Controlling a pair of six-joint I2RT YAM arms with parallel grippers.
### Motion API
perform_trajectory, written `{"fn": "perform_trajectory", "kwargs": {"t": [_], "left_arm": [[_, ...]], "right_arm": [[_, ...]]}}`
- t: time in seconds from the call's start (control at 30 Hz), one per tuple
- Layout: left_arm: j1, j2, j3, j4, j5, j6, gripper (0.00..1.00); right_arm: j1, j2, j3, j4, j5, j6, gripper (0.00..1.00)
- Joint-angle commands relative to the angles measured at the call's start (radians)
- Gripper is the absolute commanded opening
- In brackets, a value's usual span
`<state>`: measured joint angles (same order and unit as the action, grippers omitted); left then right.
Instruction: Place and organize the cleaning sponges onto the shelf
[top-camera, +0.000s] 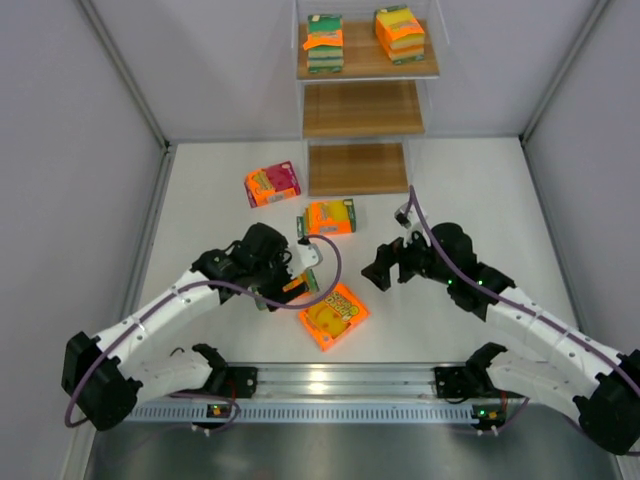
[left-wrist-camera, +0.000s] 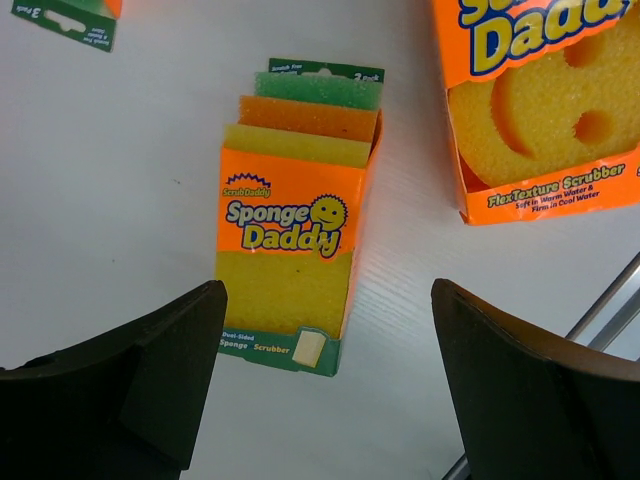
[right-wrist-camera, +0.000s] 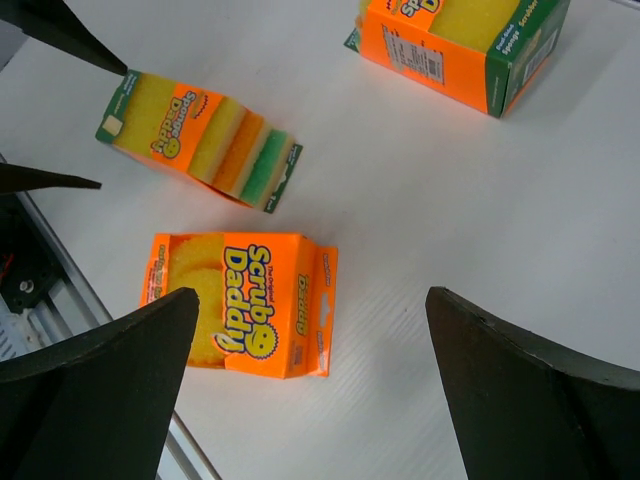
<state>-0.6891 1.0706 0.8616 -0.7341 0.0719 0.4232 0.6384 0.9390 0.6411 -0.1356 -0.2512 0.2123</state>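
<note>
The shelf (top-camera: 366, 108) stands at the back with two cleaning sponges on its top board, one on the left (top-camera: 324, 43) and one on the right (top-camera: 399, 34). Several packs lie on the table. My left gripper (top-camera: 300, 272) (left-wrist-camera: 330, 395) is open just above the Sponge Daddy pack (left-wrist-camera: 290, 240) (right-wrist-camera: 200, 135), whose green end lies near the left finger, untouched. A Scrub Daddy pack (top-camera: 333, 315) (left-wrist-camera: 540, 100) (right-wrist-camera: 240, 300) lies beside it. My right gripper (top-camera: 385, 265) (right-wrist-camera: 310, 400) is open and empty, right of that pack.
A pink-red pack (top-camera: 272, 184) lies left of the shelf and an orange-green box (top-camera: 330, 216) (right-wrist-camera: 460, 45) in front of it. Both lower shelf boards are bare. A metal rail (top-camera: 330, 380) runs along the near edge. Grey walls close in both sides.
</note>
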Motion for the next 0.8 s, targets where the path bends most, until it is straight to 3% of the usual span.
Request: {"fn": "perform_trajectory", "kwargs": {"t": [0.0, 0.23, 0.57, 0.77], "left_arm": [[0.045, 0.018, 0.008, 0.064, 0.106, 0.135, 0.9], [0.207, 0.13, 0.048, 0.101, 0.276, 0.174, 0.91], [0.215, 0.206, 0.011, 0.13, 0.206, 0.189, 0.93], [0.227, 0.302, 0.016, 0.153, 0.241, 0.173, 0.93]], "right_arm": [[-0.008, 0.004, 0.025, 0.119, -0.033, 0.01, 0.99], [-0.008, 0.004, 0.002, 0.116, 0.0, 0.032, 0.99], [-0.011, 0.017, -0.003, 0.111, 0.015, 0.041, 0.99], [-0.014, 0.032, 0.0, 0.094, 0.016, 0.033, 1.0]]}}
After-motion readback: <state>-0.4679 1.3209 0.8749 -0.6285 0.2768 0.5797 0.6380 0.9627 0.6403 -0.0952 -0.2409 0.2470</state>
